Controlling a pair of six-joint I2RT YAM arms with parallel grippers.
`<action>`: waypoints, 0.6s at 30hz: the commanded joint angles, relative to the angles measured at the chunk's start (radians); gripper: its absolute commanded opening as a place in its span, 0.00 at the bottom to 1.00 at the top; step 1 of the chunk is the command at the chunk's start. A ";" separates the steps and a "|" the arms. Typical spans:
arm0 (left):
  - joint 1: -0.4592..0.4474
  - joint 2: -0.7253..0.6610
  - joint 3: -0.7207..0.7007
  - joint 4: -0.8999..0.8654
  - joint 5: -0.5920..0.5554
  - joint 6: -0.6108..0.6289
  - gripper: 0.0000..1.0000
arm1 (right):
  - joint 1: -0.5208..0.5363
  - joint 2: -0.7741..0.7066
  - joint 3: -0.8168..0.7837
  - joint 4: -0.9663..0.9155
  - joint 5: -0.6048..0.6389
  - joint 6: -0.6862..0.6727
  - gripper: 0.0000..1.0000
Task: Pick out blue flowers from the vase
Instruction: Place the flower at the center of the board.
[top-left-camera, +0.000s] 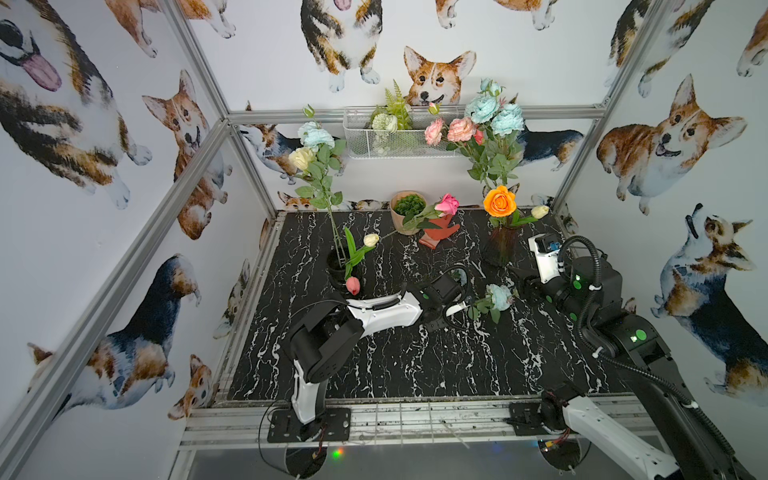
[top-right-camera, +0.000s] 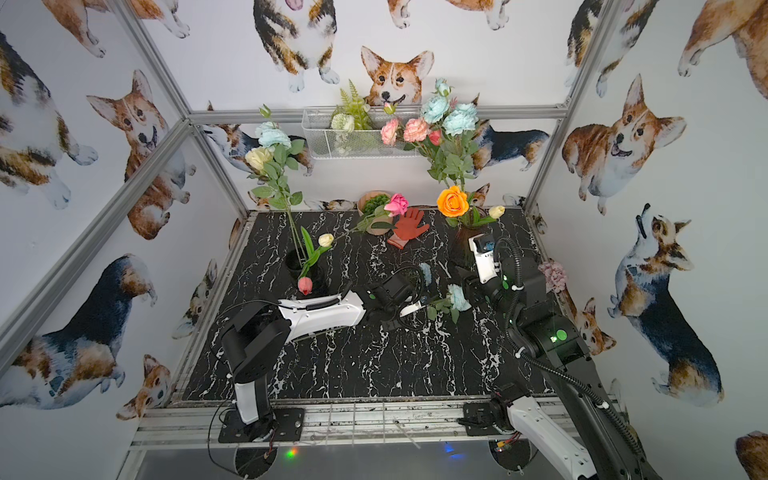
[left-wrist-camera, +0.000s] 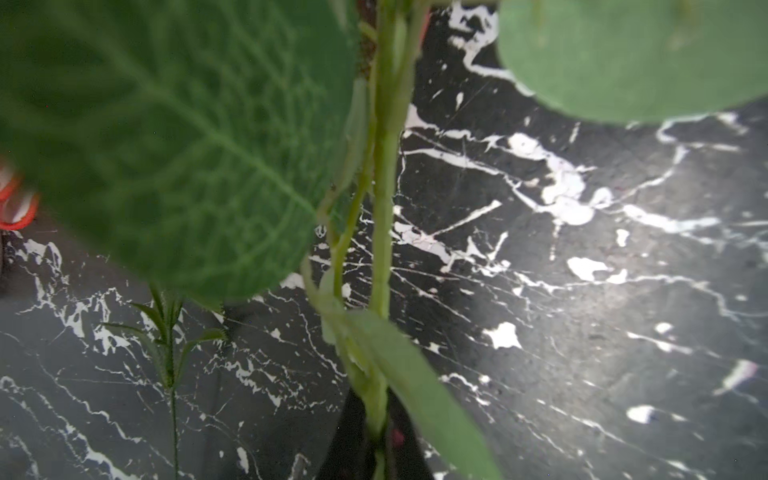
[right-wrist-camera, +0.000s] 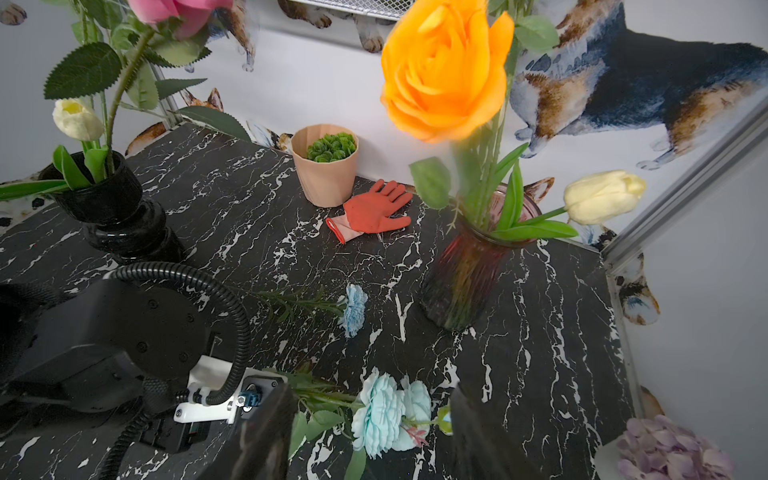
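**Worktop** (top-left-camera: 374, 365): black, white-veined.
**Left arm**: stretched low toward the worktop's middle.
**Vase** (top-left-camera: 498, 247): dark ribbed glass, near the back right corner. Pale blue blooms (top-left-camera: 492, 114) stand tall in it; right arm nearer.
**Blue flower** (top-left-camera: 500, 297): down at mid-worktop, stem running toward the left edge, bloom toward the right.
**Left pincer** (left-wrist-camera: 376, 449): clenched on that stem.
**Right pincer** (right-wrist-camera: 365, 399): released, jaws flanking the bloom.
**Small blue bloom** (right-wrist-camera: 353, 309): lying loose, nearer the back edge.
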 joint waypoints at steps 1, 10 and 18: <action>0.009 0.027 0.018 -0.008 -0.064 0.088 0.00 | -0.007 0.005 -0.004 0.026 -0.029 0.024 0.62; 0.048 0.078 0.013 0.069 -0.116 0.182 0.00 | -0.009 0.020 -0.005 0.038 -0.042 0.032 0.62; 0.062 0.097 0.032 0.097 -0.126 0.211 0.14 | -0.011 0.034 -0.009 0.048 -0.058 0.043 0.62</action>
